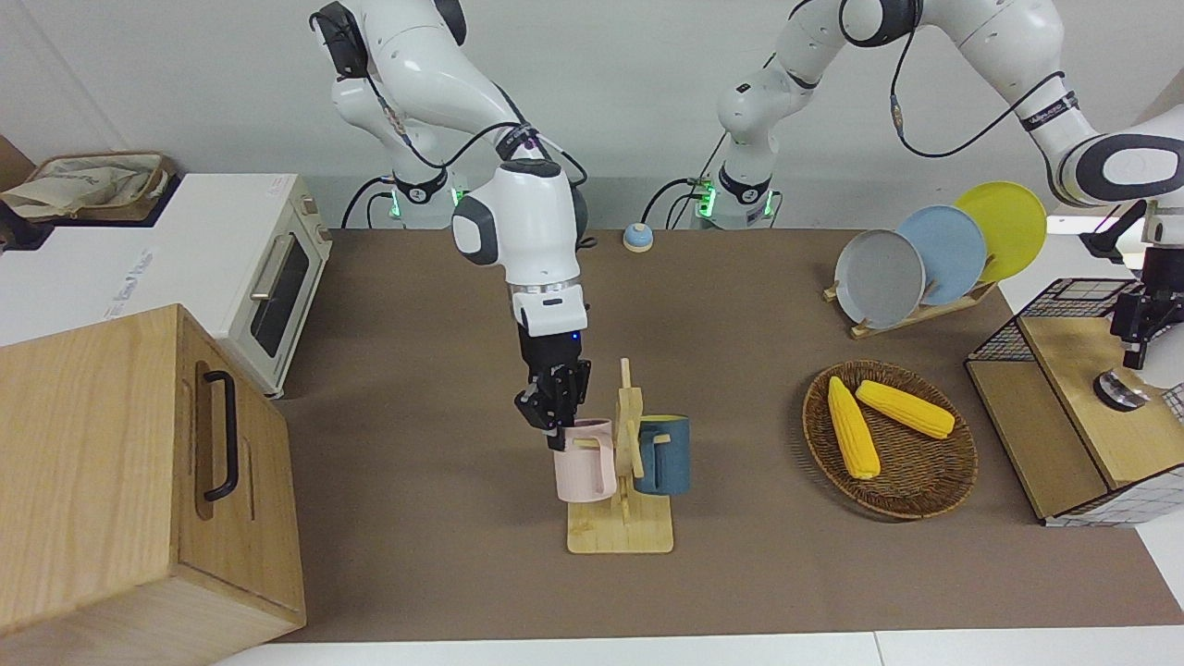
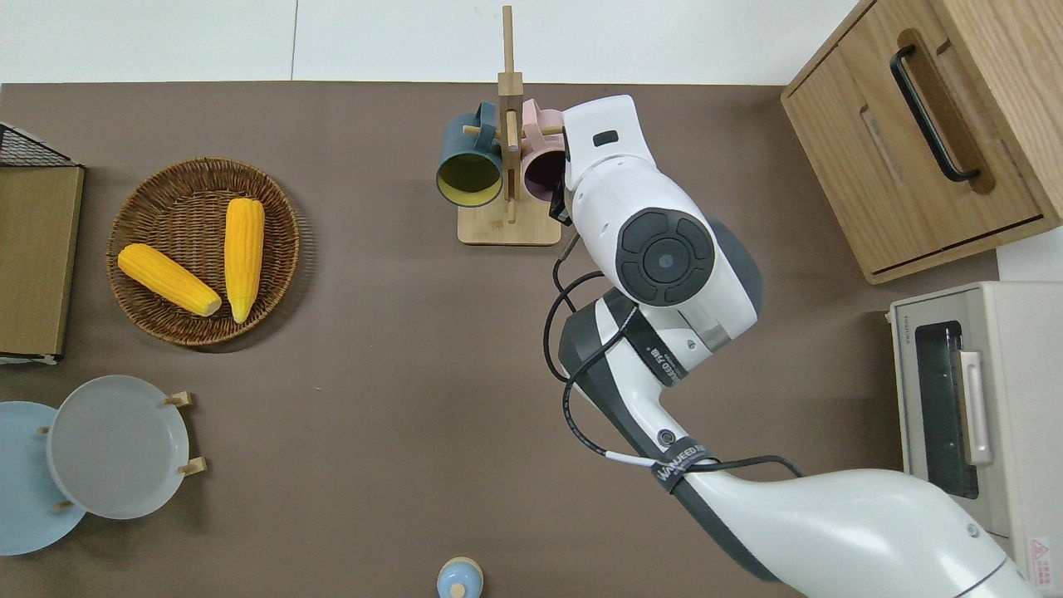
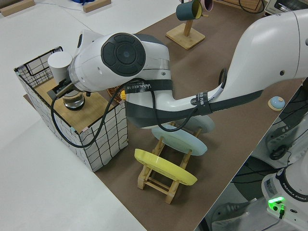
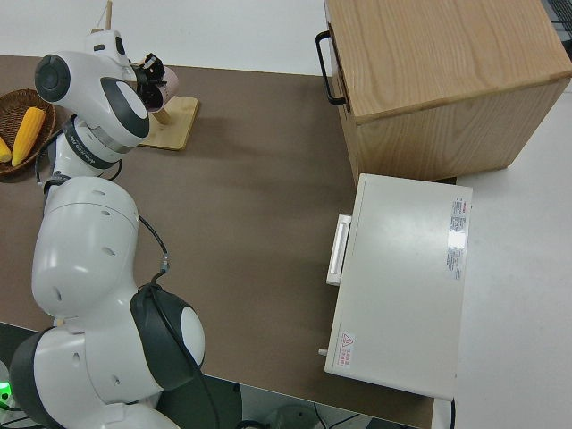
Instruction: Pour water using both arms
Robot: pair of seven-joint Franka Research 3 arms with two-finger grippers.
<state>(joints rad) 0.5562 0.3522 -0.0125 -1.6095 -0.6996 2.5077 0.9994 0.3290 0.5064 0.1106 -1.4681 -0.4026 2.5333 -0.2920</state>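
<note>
The right gripper has its jaws partly open at the rim of the pink mug, which hangs on the wooden mug rack beside a blue mug. The left gripper hovers over a glass pitcher in the wire basket; whether its jaws are apart cannot be told.

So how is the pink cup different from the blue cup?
The pink mug is pale pink; the blue mug is dark teal with a yellow inside. The right gripper is at the pink mug's rim, while nothing touches the blue mug. The pink mug hangs toward the right arm's end. Both hang on the wooden mug rack.
</note>
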